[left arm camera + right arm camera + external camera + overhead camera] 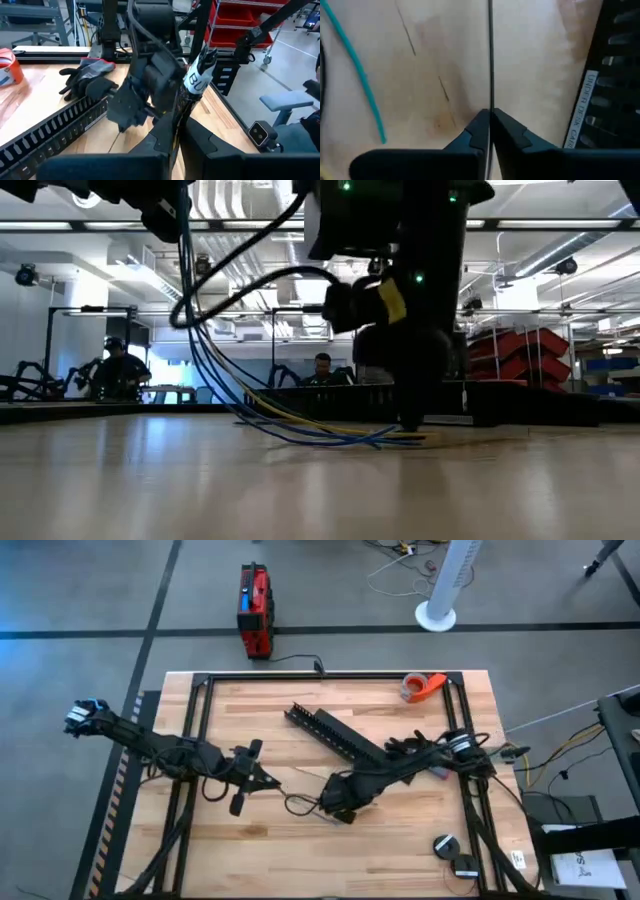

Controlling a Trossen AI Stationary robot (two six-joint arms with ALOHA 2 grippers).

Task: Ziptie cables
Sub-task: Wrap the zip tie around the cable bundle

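Right wrist view shows the right gripper [490, 125] pinched shut on one thin dark wire running straight out over the wood between its fingertips, beside a green wire [357, 70] and the black slotted rail [612, 75]; it looks pressed low to pick that strand out. The cables [300, 802] lie mid-table between the arms. The left gripper [245, 778] holds them by one end, its fingers closed on them, probably keeping the strands ready for bundling.
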